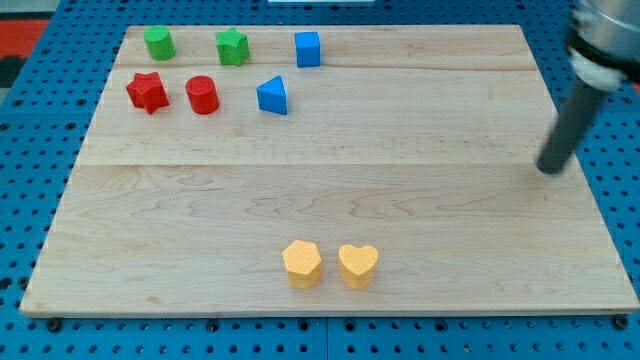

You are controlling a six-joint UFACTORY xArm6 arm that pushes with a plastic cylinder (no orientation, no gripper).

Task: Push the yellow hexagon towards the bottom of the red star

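Near the right edge of the frame, a little above mid-height, my tip (549, 168) was moving at the far right side of the wooden board (330, 190), with the dark rod rising from it toward the upper right corner, where it blurred. No claw was fitted to the rod, so nothing was clenched or grasped; the tip touched no block and was well apart from all of them.

The yellow hexagon (301, 263) sat low in the frame, slightly left of centre, near the board's bottom edge. Just beside it on the right lay the yellow heart (357, 266); the two were not touching, as a clear gap showed between them.

The red star (147, 92) was in the upper left of the frame, well apart from the hexagon. To its right stood the red cylinder (202, 95), and further right the blue triangle (273, 95). Above these, along the board's top edge, ran a row of three: the green cylinder (158, 43) at the left, the green star (232, 46) in the middle, and the blue cube (307, 48) at the right.

Around the board showed a blue perforated surface (30, 200).
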